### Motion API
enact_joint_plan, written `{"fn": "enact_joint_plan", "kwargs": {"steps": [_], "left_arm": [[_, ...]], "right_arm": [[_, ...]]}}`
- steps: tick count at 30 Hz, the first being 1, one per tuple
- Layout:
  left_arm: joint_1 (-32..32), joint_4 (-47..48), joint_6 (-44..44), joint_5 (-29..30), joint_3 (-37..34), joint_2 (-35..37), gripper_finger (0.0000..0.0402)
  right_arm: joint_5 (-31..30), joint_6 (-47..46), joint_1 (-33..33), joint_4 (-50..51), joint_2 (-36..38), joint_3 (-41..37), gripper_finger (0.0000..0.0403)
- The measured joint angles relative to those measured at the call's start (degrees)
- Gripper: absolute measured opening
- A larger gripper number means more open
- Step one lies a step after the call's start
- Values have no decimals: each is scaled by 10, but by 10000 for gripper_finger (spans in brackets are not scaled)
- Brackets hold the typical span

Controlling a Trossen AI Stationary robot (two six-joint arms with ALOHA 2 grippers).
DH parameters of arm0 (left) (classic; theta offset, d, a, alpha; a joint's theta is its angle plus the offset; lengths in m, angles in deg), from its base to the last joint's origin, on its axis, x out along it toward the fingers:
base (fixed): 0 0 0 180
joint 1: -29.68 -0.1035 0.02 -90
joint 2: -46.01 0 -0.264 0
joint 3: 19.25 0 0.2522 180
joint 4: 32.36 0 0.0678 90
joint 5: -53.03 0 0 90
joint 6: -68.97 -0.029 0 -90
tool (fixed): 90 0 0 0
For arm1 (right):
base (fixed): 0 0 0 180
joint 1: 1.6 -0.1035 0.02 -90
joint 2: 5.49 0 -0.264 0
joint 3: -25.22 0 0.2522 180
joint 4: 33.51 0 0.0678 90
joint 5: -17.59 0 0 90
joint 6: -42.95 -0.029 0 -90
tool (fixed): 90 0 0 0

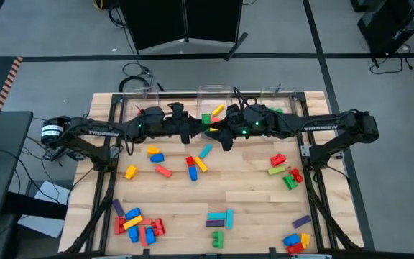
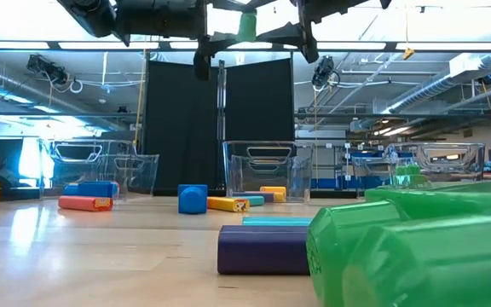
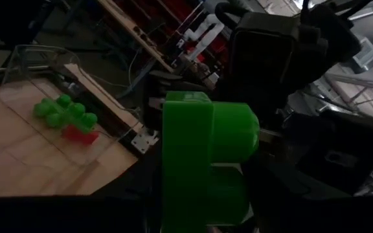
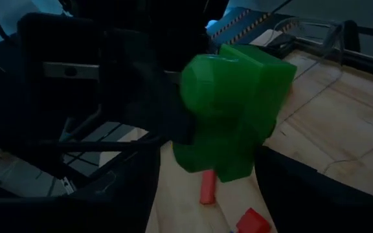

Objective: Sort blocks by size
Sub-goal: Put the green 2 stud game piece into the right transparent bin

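A chunky green brick (image 1: 206, 119) hangs between the two grippers, high over the table's far edge, upper middle of the overhead frame.

Both arms meet there nose to nose: the left gripper (image 3: 206, 220) has its fingers clamped on the brick's flat sides, while the right gripper (image 4: 206, 194) is closed in around the same piece from the other end, though in this gloom I can't be sure its pads are actually biting yet. The brick looks like hard, hollow plastic: light, stiff, nothing to crush, but smooth enough to slip, so the flat parallel walls are the place to pinch, not the rounded studs. Other blocks (image 1: 192, 167) lie scattered across the wooden table (image 1: 250, 194), and one clear bin (image 3: 37, 77) already holds a green piece and a red one.
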Motion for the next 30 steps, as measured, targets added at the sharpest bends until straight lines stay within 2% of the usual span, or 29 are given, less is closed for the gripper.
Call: {"fn": "enact_joint_plan", "kwargs": {"steps": [7, 18, 22, 26, 30], "left_arm": [[1, -26, -2, -10, 3, -1, 178], [0, -33, -3, -19, 3, 0, 179], [1, -33, -2, -23, 3, 0, 192], [0, -33, -3, -25, 3, 0, 214], [1, -27, -4, -29, 2, 0, 227]], "right_arm": [[9, 2, -1, -8, -2, 1, 242], [9, 17, -1, -2, -2, 1, 128], [14, 20, -1, -3, -2, 0, 96], [31, 20, -1, -15, -2, 0, 96], [38, 20, -1, -21, -2, 0, 129]]}}
